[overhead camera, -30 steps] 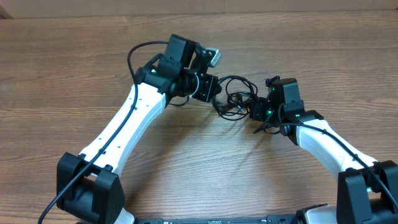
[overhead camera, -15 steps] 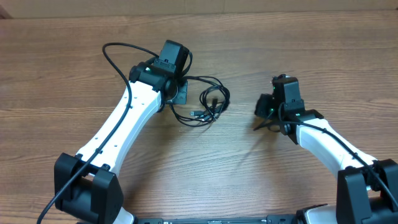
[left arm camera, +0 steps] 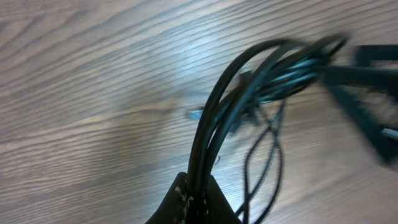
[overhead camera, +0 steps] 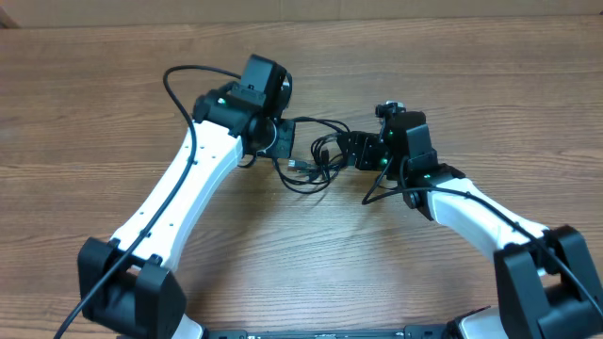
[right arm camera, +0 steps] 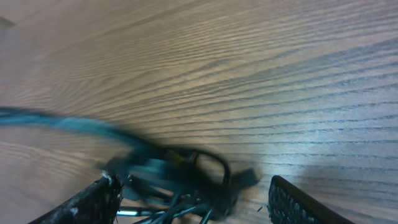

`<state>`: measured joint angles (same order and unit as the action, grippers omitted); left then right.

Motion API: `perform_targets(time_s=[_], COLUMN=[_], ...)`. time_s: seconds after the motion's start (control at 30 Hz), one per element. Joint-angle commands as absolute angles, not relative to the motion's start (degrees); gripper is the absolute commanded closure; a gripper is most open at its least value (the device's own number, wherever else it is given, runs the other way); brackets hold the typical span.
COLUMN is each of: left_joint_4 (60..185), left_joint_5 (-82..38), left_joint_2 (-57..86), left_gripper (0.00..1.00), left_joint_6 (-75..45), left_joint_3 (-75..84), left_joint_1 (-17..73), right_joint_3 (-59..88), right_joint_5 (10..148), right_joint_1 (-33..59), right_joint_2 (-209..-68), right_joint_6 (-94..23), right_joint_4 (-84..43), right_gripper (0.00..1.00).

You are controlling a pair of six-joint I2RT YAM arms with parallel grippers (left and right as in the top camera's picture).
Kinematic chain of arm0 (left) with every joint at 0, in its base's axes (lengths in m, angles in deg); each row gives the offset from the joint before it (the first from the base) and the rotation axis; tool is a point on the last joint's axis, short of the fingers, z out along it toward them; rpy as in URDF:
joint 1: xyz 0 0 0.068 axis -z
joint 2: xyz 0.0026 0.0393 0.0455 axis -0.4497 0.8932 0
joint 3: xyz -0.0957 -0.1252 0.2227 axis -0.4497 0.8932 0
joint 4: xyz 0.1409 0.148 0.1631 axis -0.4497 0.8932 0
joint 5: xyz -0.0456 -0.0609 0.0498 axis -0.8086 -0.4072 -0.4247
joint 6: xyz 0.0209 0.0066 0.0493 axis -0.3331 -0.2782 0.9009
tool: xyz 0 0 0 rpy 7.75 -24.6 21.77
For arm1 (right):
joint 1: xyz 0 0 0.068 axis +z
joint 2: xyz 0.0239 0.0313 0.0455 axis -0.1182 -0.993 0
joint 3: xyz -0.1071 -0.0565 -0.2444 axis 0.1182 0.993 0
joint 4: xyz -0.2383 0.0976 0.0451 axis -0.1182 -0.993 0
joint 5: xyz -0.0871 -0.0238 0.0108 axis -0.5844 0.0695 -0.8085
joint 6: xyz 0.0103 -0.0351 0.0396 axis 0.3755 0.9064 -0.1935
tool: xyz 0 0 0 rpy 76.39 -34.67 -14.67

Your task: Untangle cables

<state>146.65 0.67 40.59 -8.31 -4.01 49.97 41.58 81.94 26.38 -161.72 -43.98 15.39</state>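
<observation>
My left gripper (overhead camera: 279,139) clamps the thin black tangled cables (overhead camera: 316,162) mid wood-grain table (overhead camera: 94,85). My right gripper (overhead camera: 354,151) straddles their three-o'clock loops, jaws wide. Pulling-apart step, I judge: next, close right and draw toward three o'clock.

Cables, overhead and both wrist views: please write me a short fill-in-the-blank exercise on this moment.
Of the left hand and the right hand, the one pinching the cables is the ____.
The other hand's jaws stand ____, one finger on each side of the cables.
The table has a ____-grain top.
Missing words: left; open; wood.
</observation>
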Motion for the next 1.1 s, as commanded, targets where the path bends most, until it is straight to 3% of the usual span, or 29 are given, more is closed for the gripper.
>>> perform_targets(time_s=[0.0, 0.17, 0.27, 0.43, 0.5, 0.57, 0.6, 0.67, 0.8, 0.9, 0.97, 1.0, 1.07], left_joint_4=[148.7, 151.4, 151.5, 150.0, 148.1, 147.2, 146.3, 145.4, 148.1, 153.6, 157.5, 159.2, 160.2], left_joint_5=[-4.9, -4.9, -4.7, -6.6, -7.8, -13.1, -18.0, -24.5, -27.0, -26.9, -24.4, -20.8, -17.4], left_joint_2=[36.3, 36.1, 36.2, 36.3, 36.3, 36.3, 36.3, 36.3, 36.3, 36.3, 36.3, 36.3, 36.3], left_gripper=[0.96, 0.96, 0.96, 0.96, 0.96, 0.96, 0.96, 0.96, 0.96, 0.96, 0.96, 0.96, 0.96], left_joint_6=[-6.1, -6.2, -6.2, -3.5, -3.0, -0.9, 0.6, 1.0, 0.2, -2.9, -3.0, -3.5, -4.6], left_joint_3=[-9.9, -11.1, -11.0, -11.1, -11.1, -11.5, -11.9, -13.5, -16.7, -17.0, -17.0, -17.0, -17.0], left_joint_1=[50.1, 50.1, 50.1, 50.1, 50.0, 50.0, 50.0, 49.9, 49.0, 47.8, 46.9, 46.5, 46.2], right_joint_3=[41.1, 41.1, 41.1, 41.1, 41.1, 41.1, 41.1, 41.1, 41.1, 41.1, 41.1, 41.1, 41.1], right_joint_5=[80.9, 81.3, 89.7, 102.5, 106.5, 108.0, 109.3, 108.0, 91.1, 76.1, 74.7, 75.0, 78.3], right_joint_1=[26.7, 26.7, 26.7, 26.7, 26.7, 26.7, 26.7, 26.7, 26.6, 26.6, 26.6, 26.6, 26.7], right_joint_2=[-164.5, -167.9, -169.1, -169.1, -169.1, -169.1, -169.1, -169.1, -169.1, -169.1, -169.1, -169.1, -169.1], right_joint_6=[-43.8, -43.9, -43.8, -39.5, -37.5, -37.5, -37.6, -37.6, -37.6, -37.6, -37.6, -37.6, -37.6], right_joint_4=[18.0, 22.8, 23.0, 21.9, 20.1, 20.2, 20.6, 21.3, 21.7, 22.6, 23.6, 24.9, 26.9], right_gripper=[0.26, 0.26, 0.37, 0.29, 0.16, 0.18, 0.24, 0.25, 0.25, 0.16, 0.15, 0.20, 0.43])
